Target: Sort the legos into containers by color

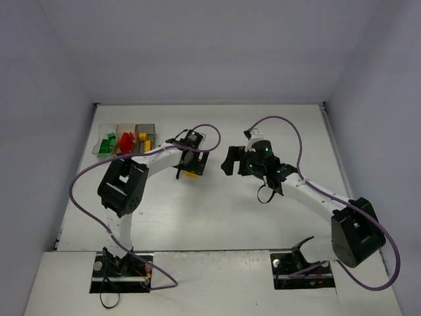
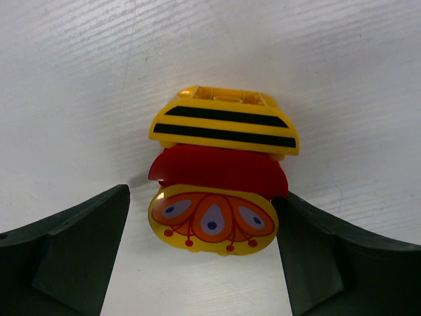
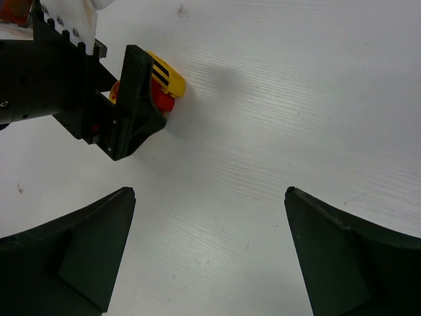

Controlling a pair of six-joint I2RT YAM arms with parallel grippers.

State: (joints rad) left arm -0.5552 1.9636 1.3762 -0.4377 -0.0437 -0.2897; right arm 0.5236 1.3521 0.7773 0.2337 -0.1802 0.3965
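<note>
Straddling the clump point(image 2: 220, 174) with left hand point(image 2: 204, 210), fingers point(image 2: 72, 250) apart on either side, not clamped. There's a gap on one side; the other finger is at the clump's edge, can't tell if touching. Nothing held. Clump sits on tabletop point(image 1: 217, 217) mid-field, well apart from containers point(image 1: 125, 125) at far left.

It's three pieces stuck together: striped yellow brick point(image 2: 223, 125), red brick point(image 2: 217, 172), printed yellow oval point(image 2: 212, 220).

My read: hard plastic, stiff, very light, glossy so probably slippery. The rounded edges of the oval and red brick give flat fingers a poor seat. Colours are mixed, so it likely needs pulling apart before sorting.

Best hold, I reckon: squeeze across the red middle or the striped brick's straighter sides, with light force. A skewed pinch may pop the joints or squirt it out.

Right hand point(image 3: 210, 197) is spread wide, empty, near and facing the clump, free to take the other end.
</note>
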